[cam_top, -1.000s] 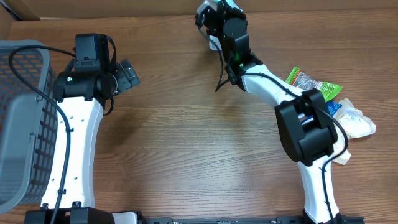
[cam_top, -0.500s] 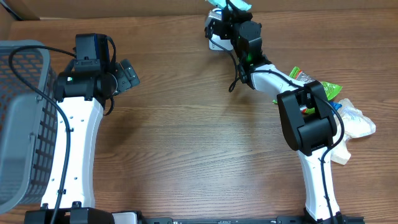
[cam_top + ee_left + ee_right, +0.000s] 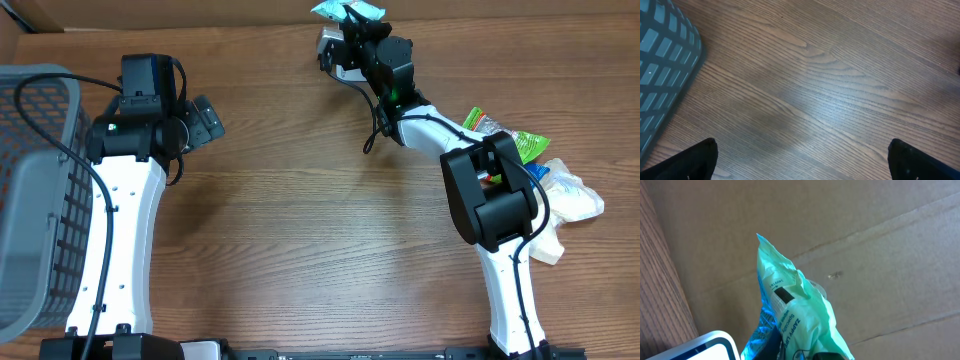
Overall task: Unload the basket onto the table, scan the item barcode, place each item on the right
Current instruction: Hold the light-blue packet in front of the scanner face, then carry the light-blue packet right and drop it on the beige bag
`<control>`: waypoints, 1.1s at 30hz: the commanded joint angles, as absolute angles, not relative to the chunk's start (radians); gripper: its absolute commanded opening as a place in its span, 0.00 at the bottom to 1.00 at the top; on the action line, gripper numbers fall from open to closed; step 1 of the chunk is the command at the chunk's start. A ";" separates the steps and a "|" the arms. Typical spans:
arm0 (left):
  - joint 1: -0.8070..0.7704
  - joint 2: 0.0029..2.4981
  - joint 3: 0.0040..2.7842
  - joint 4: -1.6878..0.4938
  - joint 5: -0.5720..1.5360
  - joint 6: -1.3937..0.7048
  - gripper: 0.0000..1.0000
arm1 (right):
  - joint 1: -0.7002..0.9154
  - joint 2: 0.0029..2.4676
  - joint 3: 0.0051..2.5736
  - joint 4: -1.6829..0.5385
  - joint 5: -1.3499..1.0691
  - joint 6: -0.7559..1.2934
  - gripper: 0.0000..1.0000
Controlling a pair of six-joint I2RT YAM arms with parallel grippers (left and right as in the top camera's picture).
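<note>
A pale green wipes packet [image 3: 800, 310] with a small black printed patch stands up against the cardboard wall, and my right gripper [image 3: 807, 352] is shut on its lower end. Overhead, the packet [image 3: 345, 9] pokes out past the right gripper [image 3: 352, 24] at the table's far edge. Just beside and below it sits a white scanner [image 3: 331, 48], whose rounded corner [image 3: 705, 347] shows in the right wrist view. My left gripper [image 3: 207, 118] hovers open over bare wood, its fingertips [image 3: 700, 156] far apart with nothing between them.
A grey mesh basket [image 3: 30, 200] stands at the left edge, its corner [image 3: 660, 65] close to the left gripper. Loose items lie at the right: a green packet [image 3: 508, 132] and a white bag [image 3: 572, 196]. A cardboard wall [image 3: 880, 255] bounds the far side.
The right wrist has shifted at the far edge, first right, then slightly back left, and the green packet now shows above it. The left arm has not moved.
</note>
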State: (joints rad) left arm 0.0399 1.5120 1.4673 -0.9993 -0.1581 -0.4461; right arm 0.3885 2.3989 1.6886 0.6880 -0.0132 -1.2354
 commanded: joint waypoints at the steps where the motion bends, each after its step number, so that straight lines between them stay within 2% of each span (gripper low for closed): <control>1: 0.039 1.510 1.491 -0.998 -0.164 -0.457 1.00 | 0.391 2.387 1.701 0.694 -0.025 -1.238 0.04; 25: 0.039 1.510 1.491 -0.998 -0.164 -0.457 1.00 | 0.400 2.342 1.701 0.693 -0.027 -1.200 0.04; 27: 0.039 1.510 1.491 -0.998 -0.164 -0.456 1.00 | 0.404 2.314 1.701 0.663 -0.023 -1.163 0.04; 33: 0.039 1.510 1.491 -0.998 -0.164 -0.457 1.00 | 0.427 2.127 1.701 0.327 0.027 -1.007 0.04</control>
